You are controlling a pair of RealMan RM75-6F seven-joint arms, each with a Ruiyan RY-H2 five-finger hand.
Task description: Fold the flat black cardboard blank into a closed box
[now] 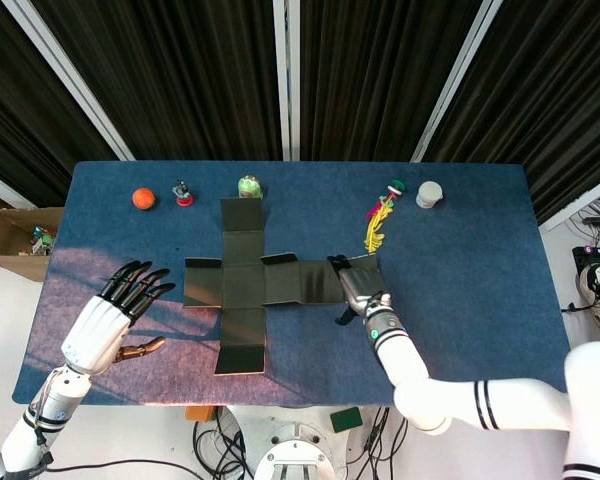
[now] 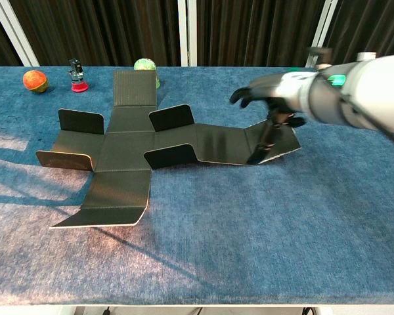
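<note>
Both hands showed in the head view, only the right one in the chest view. The black cardboard blank lay flat and unfolded in a cross shape on the blue table, a few of its small side flaps tilted up off the cloth, as the chest view made plain. The right hand was over the right end panel of the blank, fingers curved and spread above the card while the thumb pointed down to the panel's near edge; whether it actually gripped the panel or merely touched it could not be told. The left hand hovered well left of the blank, fingers apart and extended toward it, holding nothing.

Along the far edge of the table stood an orange ball, a small red-based figure, a green toy just behind the blank's far panel, a yellow and pink feathered thing and a white cap.
</note>
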